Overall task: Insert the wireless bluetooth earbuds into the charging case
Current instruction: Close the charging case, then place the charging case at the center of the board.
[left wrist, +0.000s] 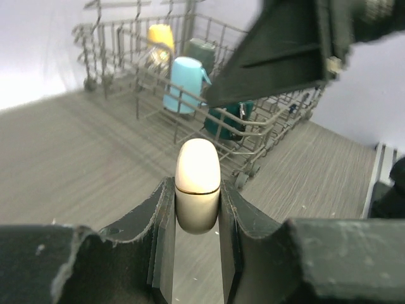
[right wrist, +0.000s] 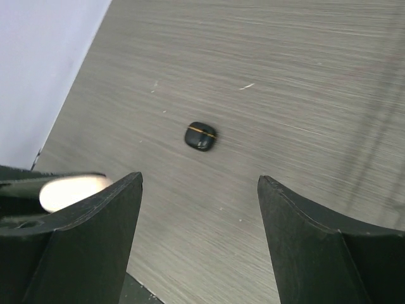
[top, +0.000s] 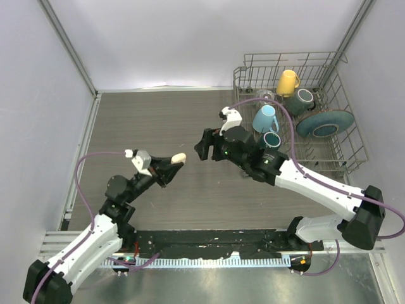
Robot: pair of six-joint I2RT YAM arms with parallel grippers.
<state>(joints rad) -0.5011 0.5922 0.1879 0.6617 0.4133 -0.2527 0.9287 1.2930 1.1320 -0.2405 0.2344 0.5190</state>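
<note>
My left gripper (top: pixel 172 162) is shut on a cream-white oval charging case (top: pixel 180 157), closed, with a thin seam round it. In the left wrist view the case (left wrist: pixel 197 180) stands upright between the fingers (left wrist: pixel 161 215), lifted above the table. My right gripper (top: pixel 204 145) is open and empty, hovering just right of the case. In the right wrist view (right wrist: pixel 199 179) a small black case with a gold seam (right wrist: pixel 200 136) lies closed on the table below, and the cream case (right wrist: pixel 68 192) shows at the left. No earbuds are in view.
A wire dish rack (top: pixel 345 158) stands at the back right with a yellow mug (top: pixel 287 82), a light blue mug (top: pixel 266 117), teal mugs and a teal plate (top: pixel 324 123). The rack (left wrist: pixel 266 136) shows behind the case. Walls close in left and right.
</note>
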